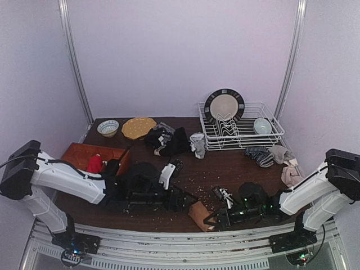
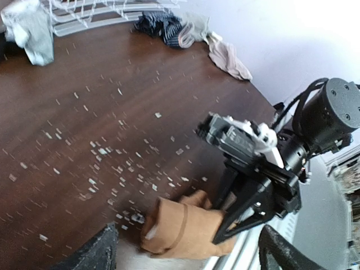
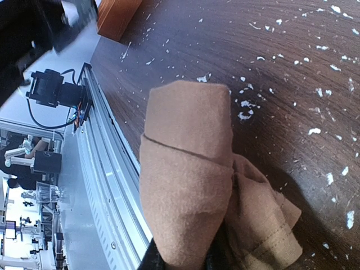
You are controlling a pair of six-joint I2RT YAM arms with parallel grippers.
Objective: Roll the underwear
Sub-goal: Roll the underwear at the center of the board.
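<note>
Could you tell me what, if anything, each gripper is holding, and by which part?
The right gripper is shut on the tan-brown underwear, pinching one end of the roll; the left gripper is open and holds nothing.

The widest open run is the bare middle of the table [image 1: 225,169], strewn only with flat pale flecks [image 2: 101,152]. At the back right the wire rack [image 1: 270,135] closes the way. A black heap of cloth [image 1: 174,143] fills the back centre, and the wooden box [image 1: 84,153] walls off the left. A striped sock [image 1: 257,154] and beige cloths [image 1: 291,175] crowd the right edge. Along the near edge room is tight: the left gripper [image 1: 190,202], jaws wide, faces the right gripper [image 2: 218,233], which is clamped on the tan underwear [image 2: 180,228], with only a narrow gap between them. A small white-and-black item [image 1: 224,196], the camera on its mount, is fixed to the right gripper.
</note>
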